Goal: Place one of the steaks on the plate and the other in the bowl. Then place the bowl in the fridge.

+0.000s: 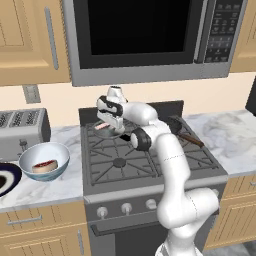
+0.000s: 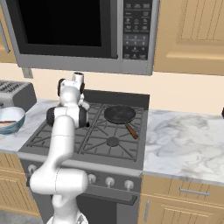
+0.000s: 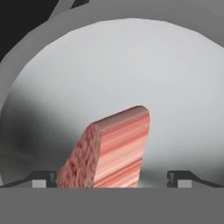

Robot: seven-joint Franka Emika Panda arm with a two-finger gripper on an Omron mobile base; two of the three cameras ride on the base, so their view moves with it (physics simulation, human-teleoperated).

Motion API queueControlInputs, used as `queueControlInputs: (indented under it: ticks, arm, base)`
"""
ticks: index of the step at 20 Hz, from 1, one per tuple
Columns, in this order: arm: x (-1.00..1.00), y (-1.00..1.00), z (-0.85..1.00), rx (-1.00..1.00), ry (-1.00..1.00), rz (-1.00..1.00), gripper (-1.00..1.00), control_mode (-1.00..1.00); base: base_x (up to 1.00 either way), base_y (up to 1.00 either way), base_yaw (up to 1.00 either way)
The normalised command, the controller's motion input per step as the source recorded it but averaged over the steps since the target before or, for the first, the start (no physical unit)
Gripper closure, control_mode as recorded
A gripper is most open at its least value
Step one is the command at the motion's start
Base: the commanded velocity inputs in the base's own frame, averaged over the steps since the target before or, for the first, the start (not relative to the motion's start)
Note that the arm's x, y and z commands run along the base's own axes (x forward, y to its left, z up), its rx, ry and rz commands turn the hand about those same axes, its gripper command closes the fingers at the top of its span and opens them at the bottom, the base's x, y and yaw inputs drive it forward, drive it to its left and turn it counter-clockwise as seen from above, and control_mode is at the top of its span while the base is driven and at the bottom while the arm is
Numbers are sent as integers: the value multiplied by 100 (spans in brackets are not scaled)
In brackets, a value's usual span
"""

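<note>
two steaks, well apart: dark red steak [image 1: 45, 165] lies in the pale blue-white bowl [image 1: 29, 167] on the marble counter [image 1: 60, 185] left of the stove [image 1: 120, 162]; pale pink steak [image 3: 109, 148] sits in a shallow silver pan [image 3: 175, 87] on the back left burner, its end visible just left of the hand in the left base view. gripper [image 3: 111, 177] hangs low over that pan, fingers spread wide, one fingertip [image 3: 43, 178] on each side of the pink steak, contact cannot be told. dark plate [image 1: 6, 180] at the left edge, just beside the bowl. toaster [image 1: 22, 131] behind the bowl. dark frying pan [image 2: 119, 114] with brown handle on the back right burner, apart from the arm. microwave [image 1: 150, 35] above the stove. arm's own elbow blocks most of the silver pan in the right base view.
</note>
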Motion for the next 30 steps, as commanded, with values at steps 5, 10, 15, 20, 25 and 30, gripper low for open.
queueControlInputs:
  ticks: [5,10,15,20,25,30]
  arm:
    - [8,0,-27,0,3,0,100,-100]
    - [1,0,-6,0,0,0,100,-100]
    - [-19,-11,-22,0,0,-3,100,-100]
    - [-48,-62,-5,1,-12,-1,100,-100]
    - [-83,-34,1,7,-23,0,100,-100]
    - [-100,-13,-36,4,-21,0,100,-100]
  base:
    - [0,0,0]
    - [0,0,0]
    - [0,0,0]
    - [0,0,0]
    - [0,0,0]
    - [0,0,0]
